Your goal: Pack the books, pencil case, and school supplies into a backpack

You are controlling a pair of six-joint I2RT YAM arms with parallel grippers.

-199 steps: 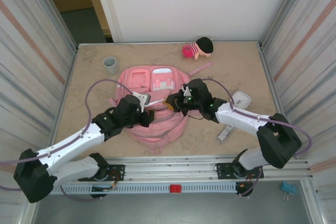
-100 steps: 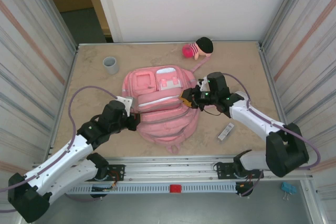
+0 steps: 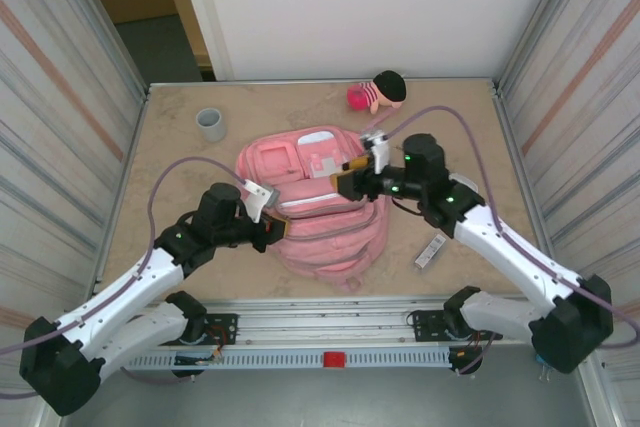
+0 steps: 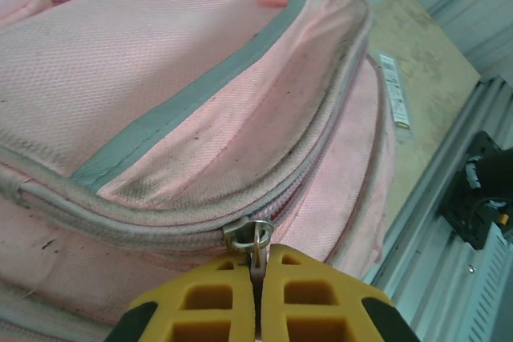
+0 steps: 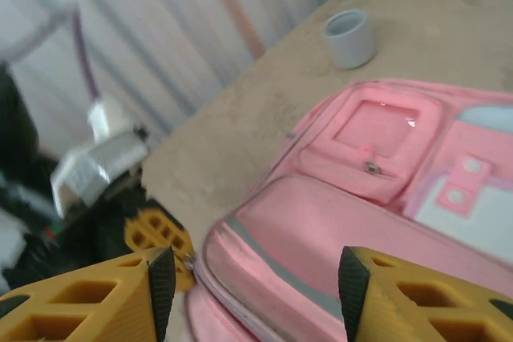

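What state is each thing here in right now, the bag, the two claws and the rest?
backpack: lying flat, front up.
left gripper: shut on the zip pull.
right gripper: open, empty, over the backpack.
grey cup: upright, mouth up.
doll: lying down.
strip: lying flat beside the backpack.

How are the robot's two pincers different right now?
The left pincer is shut on the backpack's zipper pull; the right pincer is open, gripping nothing. The left pincer sits at the backpack's left edge; the right pincer is at its right side. Both have yellow fingers.
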